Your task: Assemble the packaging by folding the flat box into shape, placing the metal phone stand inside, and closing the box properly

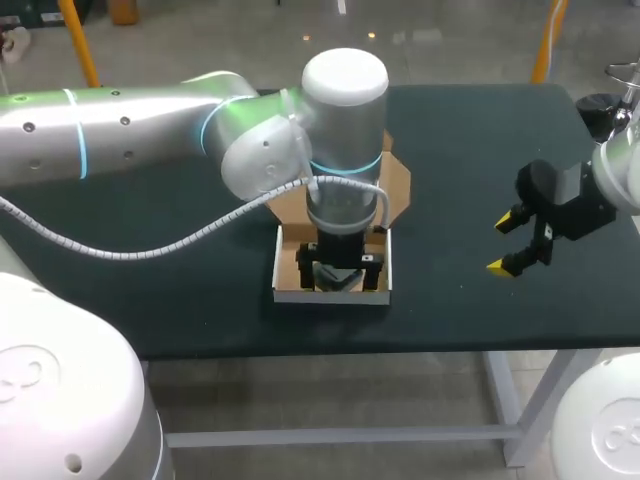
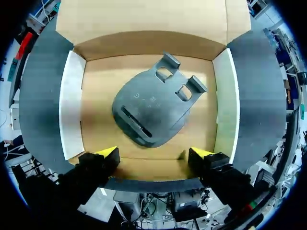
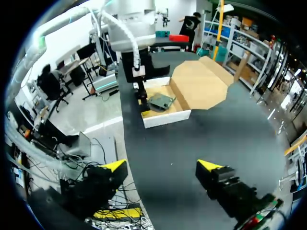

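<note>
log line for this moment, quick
phone stand: lying in box | lid: open | left tool: open, over box | right tool: open, away from box

The left arm (image 1: 150, 125) comes in from the left of the frame and ends over the middle, its gripper (image 1: 338, 268) pointing down into an open box (image 1: 332, 294) with white walls and a brown inside, where a dark stand (image 1: 336, 279) lies on the floor between the black finger parts. The box's brown lid (image 1: 398, 185) lies flat on the dark table (image 1: 180, 295) behind the arm's wrist. At the right of the frame the right gripper (image 1: 505, 244) hangs above the table, well apart from the box, its yellow tips spread.
</note>
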You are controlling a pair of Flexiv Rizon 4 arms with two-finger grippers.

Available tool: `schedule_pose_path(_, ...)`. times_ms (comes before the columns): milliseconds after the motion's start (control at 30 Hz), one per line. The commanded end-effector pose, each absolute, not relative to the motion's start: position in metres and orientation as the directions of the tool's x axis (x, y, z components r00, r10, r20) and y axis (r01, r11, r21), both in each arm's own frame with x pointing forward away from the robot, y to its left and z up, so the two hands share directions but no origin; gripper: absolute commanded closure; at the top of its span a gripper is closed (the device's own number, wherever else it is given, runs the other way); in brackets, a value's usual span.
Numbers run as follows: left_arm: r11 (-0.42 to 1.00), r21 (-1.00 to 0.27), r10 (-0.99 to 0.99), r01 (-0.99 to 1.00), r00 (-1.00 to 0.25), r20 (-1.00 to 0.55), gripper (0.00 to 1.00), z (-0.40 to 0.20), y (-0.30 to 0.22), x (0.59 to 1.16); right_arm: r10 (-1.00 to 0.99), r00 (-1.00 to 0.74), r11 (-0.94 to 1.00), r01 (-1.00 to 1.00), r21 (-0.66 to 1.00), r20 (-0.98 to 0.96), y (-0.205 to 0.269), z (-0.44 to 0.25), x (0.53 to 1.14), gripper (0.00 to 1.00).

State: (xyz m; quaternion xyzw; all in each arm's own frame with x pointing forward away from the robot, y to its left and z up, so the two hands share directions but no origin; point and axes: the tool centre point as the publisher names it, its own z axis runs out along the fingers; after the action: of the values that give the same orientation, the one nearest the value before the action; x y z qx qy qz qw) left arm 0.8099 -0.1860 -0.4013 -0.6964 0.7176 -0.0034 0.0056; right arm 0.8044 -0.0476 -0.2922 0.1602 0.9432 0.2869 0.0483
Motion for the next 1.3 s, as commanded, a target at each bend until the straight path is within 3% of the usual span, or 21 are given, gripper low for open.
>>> schedule_pose_path(33,0.011,-0.013,-1.0,-1.0,-0.011,-0.002,0.0,-0.4,-0.183,0.805,0.328,-0.945,0.783,0.273,0.559,0.002,-0.049,-0.291,0.804,0.0)
schedule_pose_path(767,-0.031,0.008,-1.0,-0.999,0.031,-0.005,0.0,-0.399,-0.178,0.783,0.328,-0.945,0.783,0.273,0.559,0.002,-0.049,-0.291,0.804,0.0)
schedule_pose_path(1000,-0.031,-0.05,-0.999,-0.998,0.03,0.021,0.0,-0.382,-0.176,0.787,0.328,-0.945,0.783,0.273,0.559,0.002,-0.049,-0.291,0.804,0.0)
schedule_pose_path(1300,0.088,-0.182,-0.983,-0.979,-0.114,0.141,0.0,-0.325,-0.161,0.789,0.328,-0.945,0.783,0.273,0.559,0.002,-0.049,-0.291,0.804,0.0)
